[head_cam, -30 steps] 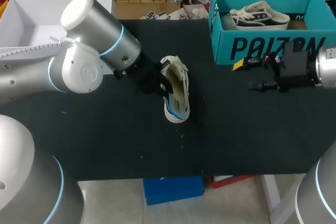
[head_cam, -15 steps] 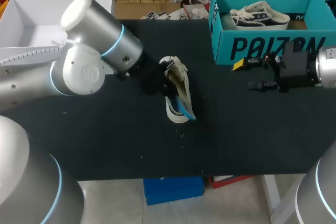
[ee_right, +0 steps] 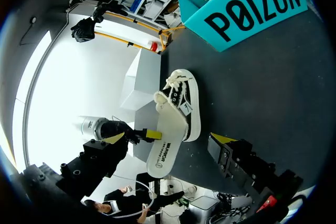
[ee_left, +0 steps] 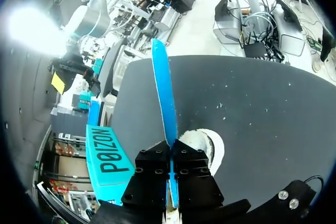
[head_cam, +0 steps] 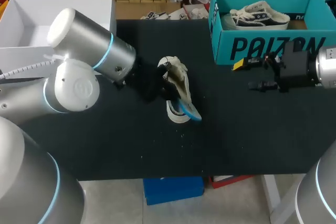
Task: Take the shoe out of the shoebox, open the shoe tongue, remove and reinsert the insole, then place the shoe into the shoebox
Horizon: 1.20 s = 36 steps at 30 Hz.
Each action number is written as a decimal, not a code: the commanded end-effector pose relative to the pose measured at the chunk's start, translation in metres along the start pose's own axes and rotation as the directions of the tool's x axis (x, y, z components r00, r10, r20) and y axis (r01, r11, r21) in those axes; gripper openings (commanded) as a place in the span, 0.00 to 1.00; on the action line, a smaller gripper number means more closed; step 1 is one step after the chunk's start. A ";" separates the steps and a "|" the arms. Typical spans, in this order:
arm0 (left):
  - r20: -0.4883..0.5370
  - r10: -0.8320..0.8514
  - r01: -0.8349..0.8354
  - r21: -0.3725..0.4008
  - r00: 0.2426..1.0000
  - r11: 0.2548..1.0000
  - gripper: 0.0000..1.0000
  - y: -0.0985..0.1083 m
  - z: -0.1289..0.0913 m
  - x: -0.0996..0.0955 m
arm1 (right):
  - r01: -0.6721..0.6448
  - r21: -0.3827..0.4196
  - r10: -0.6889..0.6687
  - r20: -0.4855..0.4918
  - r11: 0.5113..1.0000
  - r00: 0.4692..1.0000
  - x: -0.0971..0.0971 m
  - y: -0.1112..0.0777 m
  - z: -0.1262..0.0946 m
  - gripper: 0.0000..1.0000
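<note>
1. The left gripper point(ee_left: 170, 153) is pinched on the insole point(ee_left: 161, 87), which juts out edge-on ahead of its fingers.
2. The insole lies tilted over the shoe point(head_cam: 176, 80), with one end projecting past the shoe's rim.
3. The shoe rests on the black table point(head_cam: 105, 140) near its middle, well apart from the teal shoebox point(head_cam: 273, 45).
4. The right gripper point(head_cam: 245, 75) is spread, holds nothing, and hangs just in front of the shoebox.
5. A second shoe point(head_cam: 260, 15) lies inside the shoebox.
</note>
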<state>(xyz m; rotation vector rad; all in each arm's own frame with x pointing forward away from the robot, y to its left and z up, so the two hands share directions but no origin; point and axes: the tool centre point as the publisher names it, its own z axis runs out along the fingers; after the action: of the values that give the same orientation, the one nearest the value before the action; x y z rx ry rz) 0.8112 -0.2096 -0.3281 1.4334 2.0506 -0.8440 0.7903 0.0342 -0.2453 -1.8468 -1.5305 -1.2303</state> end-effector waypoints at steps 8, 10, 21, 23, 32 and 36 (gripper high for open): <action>0.135 0.007 -0.008 0.012 0.991 1.000 0.00 0.010 0.007 0.015 | -0.001 0.002 0.001 0.001 1.000 1.000 0.000 0.001 0.001 1.00; 0.129 0.006 -0.008 0.013 0.992 1.000 0.00 0.014 0.008 0.016 | -0.001 0.002 0.001 0.001 1.000 1.000 0.000 0.001 0.001 1.00; 0.081 0.026 -0.026 0.000 0.996 1.000 0.00 0.034 0.004 0.012 | -0.001 0.002 0.001 0.001 1.000 1.000 0.000 0.001 0.001 1.00; 0.071 0.032 -0.031 -0.005 0.997 0.999 0.00 0.038 0.004 0.012 | -0.001 0.002 0.001 0.001 1.000 1.000 0.000 0.001 0.001 1.00; 0.022 0.018 -0.017 -0.022 1.000 1.000 0.00 0.055 0.001 0.017 | -0.001 0.002 0.001 0.001 1.000 1.000 0.000 0.001 0.001 1.00; 0.008 0.000 0.000 -0.022 1.000 1.000 0.00 0.061 0.003 0.020 | -0.001 0.002 0.001 0.001 1.000 1.000 0.000 0.001 0.001 1.00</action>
<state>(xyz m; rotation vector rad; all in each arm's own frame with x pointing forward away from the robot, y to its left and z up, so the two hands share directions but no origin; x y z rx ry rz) 0.8570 -0.1834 -0.3565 1.4088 2.0369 -0.8279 0.7903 0.0341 -0.2453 -1.8468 -1.5304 -1.2303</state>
